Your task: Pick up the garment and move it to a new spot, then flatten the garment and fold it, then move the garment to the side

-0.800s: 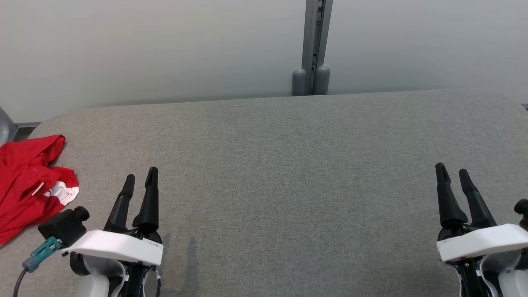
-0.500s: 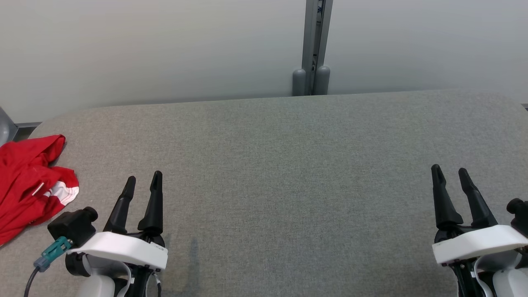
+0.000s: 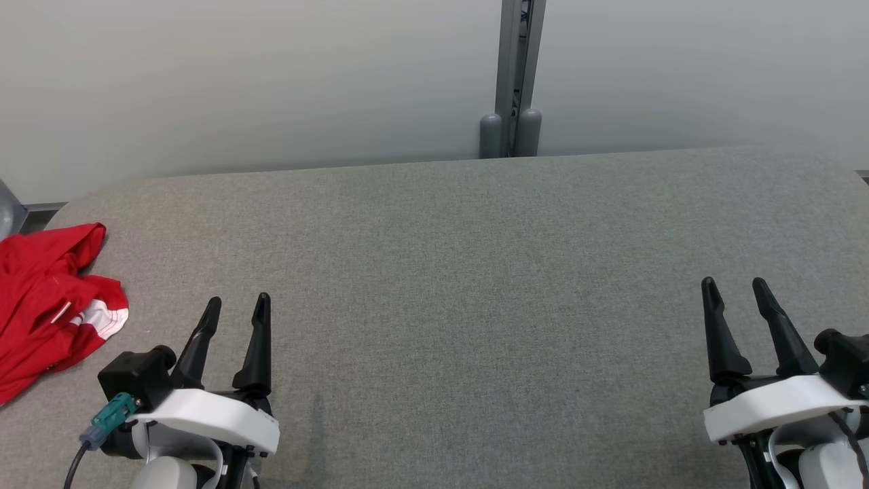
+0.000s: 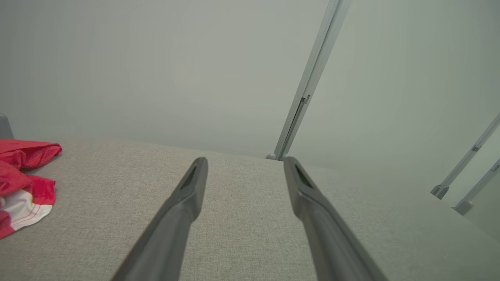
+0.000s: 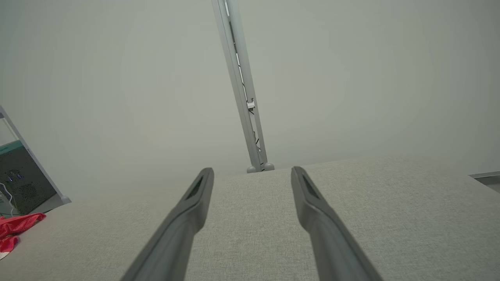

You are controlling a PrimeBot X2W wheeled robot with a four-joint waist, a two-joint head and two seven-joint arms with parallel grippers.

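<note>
The garment (image 3: 47, 305) is a crumpled red piece with a white striped patch, lying at the far left edge of the grey table. It also shows at the left of the left wrist view, garment (image 4: 21, 183), and as a small red bit in the right wrist view, garment (image 5: 15, 228). My left gripper (image 3: 237, 305) stands open near the front left, to the right of the garment and apart from it, holding nothing. Near the front right my right gripper (image 3: 733, 288) is open and empty too.
The grey fabric table (image 3: 461, 272) spreads wide between the two grippers. A pale wall with a grey metal post (image 3: 512, 75) stands behind its far edge. A dark screen or panel (image 5: 23, 179) stands off the table's left end.
Both grippers have turned a little in place. The garment has not moved.
</note>
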